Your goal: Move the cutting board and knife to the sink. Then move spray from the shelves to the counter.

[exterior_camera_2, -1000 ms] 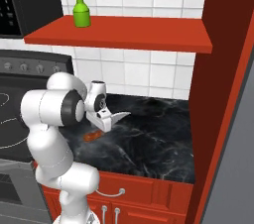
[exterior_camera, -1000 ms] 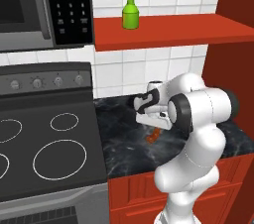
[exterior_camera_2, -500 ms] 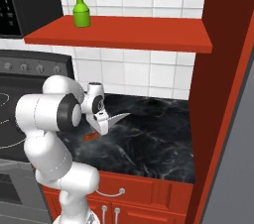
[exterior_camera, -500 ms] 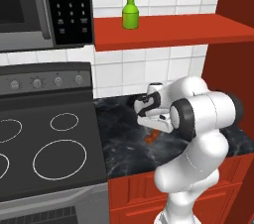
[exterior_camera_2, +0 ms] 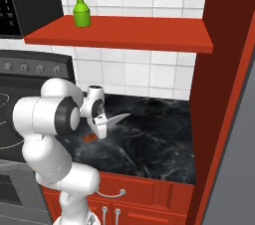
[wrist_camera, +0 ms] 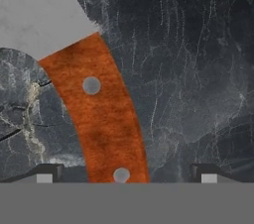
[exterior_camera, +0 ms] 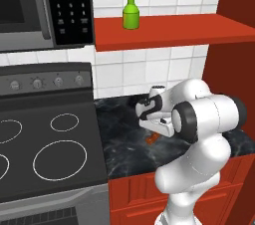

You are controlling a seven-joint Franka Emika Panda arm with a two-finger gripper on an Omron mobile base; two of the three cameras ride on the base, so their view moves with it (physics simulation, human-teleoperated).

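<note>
Hovering low over the counter (exterior_camera: 124, 139), the gripper (wrist_camera: 126, 171) has its two dark fingertips spread wide on either side of the knife (wrist_camera: 96, 104), gripping nothing. The knife lies flat on the black marble with white veining: a curved reddish-brown handle, mottled like rough wood and set with two pale round rivets, meets a matte silver-grey blade (its tip pokes out past the hand in the right base view). On the thick, flat red slab of the shelves (exterior_camera_2: 149, 35), against glossy white tiles, the green spray (exterior_camera: 131, 12) stands upright, narrow-necked, with a white-and-red trigger head.
</note>
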